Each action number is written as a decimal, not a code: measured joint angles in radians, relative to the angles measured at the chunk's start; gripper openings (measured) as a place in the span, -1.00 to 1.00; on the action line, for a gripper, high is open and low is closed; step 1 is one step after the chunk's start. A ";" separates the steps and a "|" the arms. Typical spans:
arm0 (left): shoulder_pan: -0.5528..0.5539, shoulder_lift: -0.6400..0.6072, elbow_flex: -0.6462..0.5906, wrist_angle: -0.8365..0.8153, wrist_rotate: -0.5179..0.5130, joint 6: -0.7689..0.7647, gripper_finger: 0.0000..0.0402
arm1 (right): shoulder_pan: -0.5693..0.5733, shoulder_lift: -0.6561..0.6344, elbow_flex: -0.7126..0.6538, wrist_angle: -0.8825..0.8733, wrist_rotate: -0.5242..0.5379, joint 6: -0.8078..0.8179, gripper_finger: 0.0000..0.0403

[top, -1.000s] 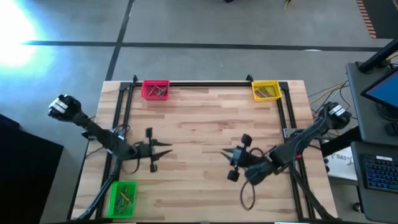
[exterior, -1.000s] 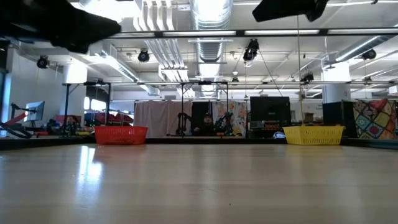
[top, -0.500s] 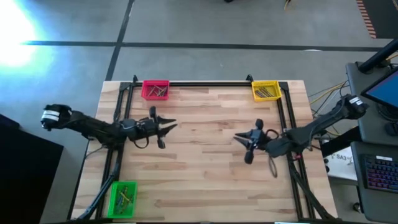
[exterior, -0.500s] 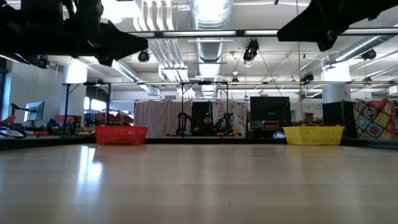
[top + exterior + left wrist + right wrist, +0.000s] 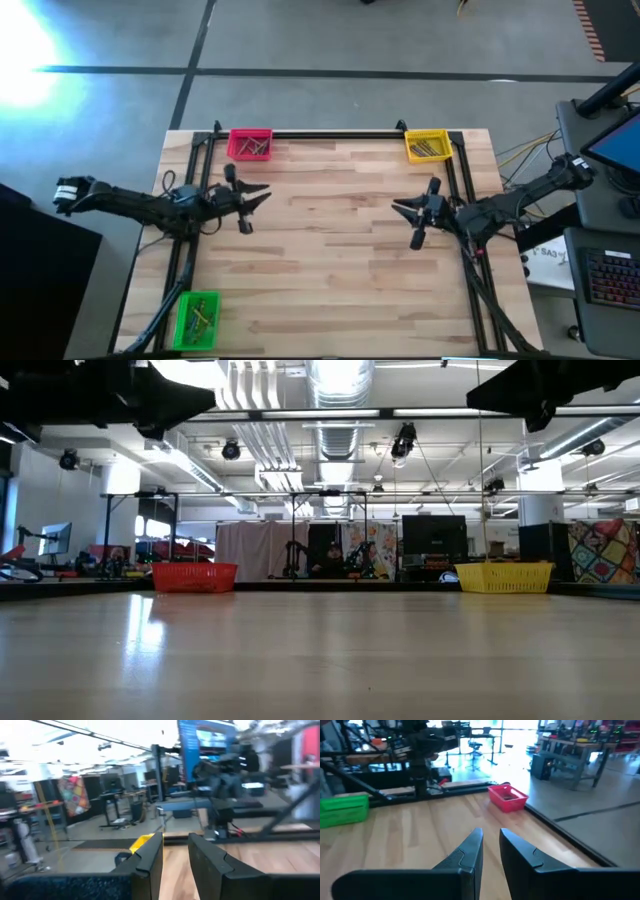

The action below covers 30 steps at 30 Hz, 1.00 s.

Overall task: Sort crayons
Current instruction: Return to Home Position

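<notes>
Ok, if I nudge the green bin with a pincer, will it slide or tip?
Probably slides easily: the green bin looks like thin plastic on the smooth wooden table. Likely light, holding only a few crayons. Tipping seems unlikely, since it sits low and wide.

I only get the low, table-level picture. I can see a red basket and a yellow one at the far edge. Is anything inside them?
Observer: Yes. From above, thin crayons lie in the red bin and the yellow bin.
Operator: Only two bins?
Observer: No, a green bin, also holding crayons, sits at the near corner on the left arm's side.
Operator: And the dark shapes overhead?
Observer: The left claw and right claw, raised, tips facing each other, both empty.
</notes>
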<state>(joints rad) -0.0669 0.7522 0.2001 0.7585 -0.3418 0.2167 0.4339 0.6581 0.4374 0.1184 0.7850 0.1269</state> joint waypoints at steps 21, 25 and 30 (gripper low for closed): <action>0.008 0.007 -0.069 -0.139 0.011 -0.101 -0.63 | -0.098 0.202 -0.149 0.240 0.083 0.122 -0.73; 0.008 0.090 -0.070 -0.064 -0.015 -0.145 -0.63 | -0.115 0.240 -0.132 0.236 0.064 0.149 -0.73; 0.009 0.077 -0.040 -0.070 -0.040 -0.111 -0.63 | -0.116 0.228 -0.054 0.220 0.032 -0.008 -0.73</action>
<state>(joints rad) -0.0577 0.8290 0.1602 0.6883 -0.3814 0.1057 0.3176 0.8866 0.3834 0.3381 0.8166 0.1185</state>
